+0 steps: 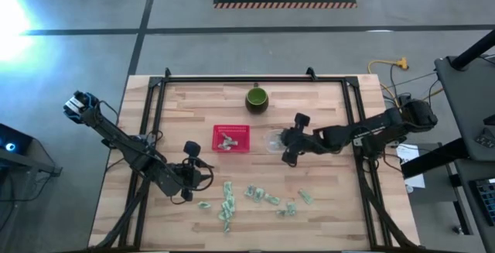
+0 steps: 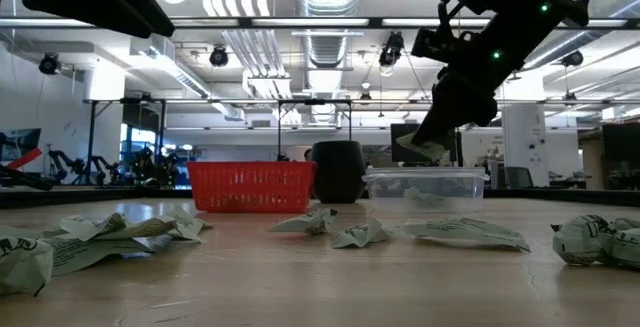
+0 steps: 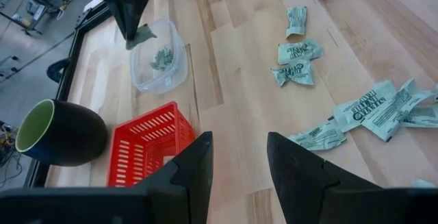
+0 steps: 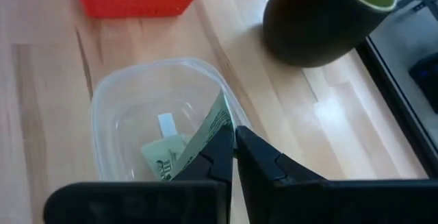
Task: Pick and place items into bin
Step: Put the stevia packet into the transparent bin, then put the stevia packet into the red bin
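My right tool (image 4: 234, 146) pinches one green-and-white packet (image 4: 213, 129) over the clear tub (image 4: 109, 90), so a release drops it inside (one already lies there). My left tool (image 3: 239, 157), fingers parted and empty, waits near the loose packets (image 1: 255, 197) on the desk (image 1: 325, 214).

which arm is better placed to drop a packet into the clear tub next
Right. The right gripper is shut on a packet, directly above the clear tub. The left gripper is open and empty, off by the red basket.
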You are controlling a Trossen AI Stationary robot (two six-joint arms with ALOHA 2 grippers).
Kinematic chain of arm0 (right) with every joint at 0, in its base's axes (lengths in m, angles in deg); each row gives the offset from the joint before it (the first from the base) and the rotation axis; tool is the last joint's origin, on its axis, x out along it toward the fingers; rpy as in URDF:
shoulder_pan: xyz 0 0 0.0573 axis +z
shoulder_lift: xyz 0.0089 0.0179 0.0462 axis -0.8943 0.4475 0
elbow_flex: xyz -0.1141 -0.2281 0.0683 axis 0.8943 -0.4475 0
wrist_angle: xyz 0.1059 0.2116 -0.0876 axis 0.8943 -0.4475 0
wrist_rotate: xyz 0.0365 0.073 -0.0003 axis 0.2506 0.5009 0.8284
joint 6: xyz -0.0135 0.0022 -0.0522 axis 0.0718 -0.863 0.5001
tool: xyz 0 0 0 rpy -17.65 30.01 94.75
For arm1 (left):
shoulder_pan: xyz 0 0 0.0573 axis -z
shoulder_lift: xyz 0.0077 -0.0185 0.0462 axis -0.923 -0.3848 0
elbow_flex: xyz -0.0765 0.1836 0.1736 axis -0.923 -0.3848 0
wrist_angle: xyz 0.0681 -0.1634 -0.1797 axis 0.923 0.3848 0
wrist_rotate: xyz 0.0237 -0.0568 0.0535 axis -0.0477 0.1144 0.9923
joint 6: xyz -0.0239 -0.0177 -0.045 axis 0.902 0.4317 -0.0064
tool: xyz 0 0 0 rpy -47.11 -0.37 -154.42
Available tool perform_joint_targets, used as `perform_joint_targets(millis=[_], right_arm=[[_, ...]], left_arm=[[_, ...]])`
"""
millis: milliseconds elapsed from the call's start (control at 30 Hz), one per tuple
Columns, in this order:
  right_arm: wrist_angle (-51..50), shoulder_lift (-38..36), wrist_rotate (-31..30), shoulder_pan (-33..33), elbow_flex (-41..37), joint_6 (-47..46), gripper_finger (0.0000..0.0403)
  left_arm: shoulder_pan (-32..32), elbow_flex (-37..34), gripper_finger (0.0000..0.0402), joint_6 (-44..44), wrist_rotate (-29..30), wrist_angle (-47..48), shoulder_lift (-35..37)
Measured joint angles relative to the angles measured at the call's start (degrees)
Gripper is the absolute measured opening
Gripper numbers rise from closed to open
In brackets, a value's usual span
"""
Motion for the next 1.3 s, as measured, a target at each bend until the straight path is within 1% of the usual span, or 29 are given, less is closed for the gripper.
perform_joint_targets(millis=[133,333,467,533,633,767,833,1000,1133,1300], right_arm=[[-0.1,0.0,-1.6,-0.3,-0.7,-0.2,0.0022],[-0.1,0.0,-1.8,-0.2,-1.0,0.7,0.0069],[-0.1,-0.2,-1.8,-0.2,-1.0,3.1,0.0096],[-0.1,-0.6,-1.8,0.3,-1.0,3.8,0.0105],[-0.3,-1.3,-1.7,1.5,-1.0,4.4,0.0113],[-0.4,-2.9,-1.6,3.5,-1.0,5.7,0.0116],[-0.4,-3.9,-1.6,4.4,-1.0,5.9,0.0114],[-0.4,-6.2,-1.6,6.6,-1.0,5.7,0.0105],[-0.5,-7.3,-1.5,7.9,-1.0,5.0,0.0096],[-1.4,-6.9,-1.6,8.7,-1.0,4.0,0.0087]], left_arm=[[0.0,-0.3,0.0123,0.0,0.0,0.0,0.0],[0.0,-1.1,0.0123,0.0,0.0,-0.8,0.0],[0.0,-2.3,0.0123,0.1,-0.2,-4.0,0.0],[0.0,-2.8,0.0123,0.2,-1.8,-5.6,-0.1],[0.0,-3.0,0.0123,2.7,-7.5,-5.9,-1.5],[0.1,-2.9,0.0123,8.7,-17.4,-5.5,-4.3],[0.1,-2.6,0.0123,12.4,-20.5,-5.4,-6.0],[1.0,-1.0,0.0123,19.3,-22.9,-3.2,-10.5],[2.8,0.0,0.0123,21.2,-23.2,-2.4,-14.6],[5.8,1.4,0.0123,24.5,-23.2,-2.4,-19.3]])
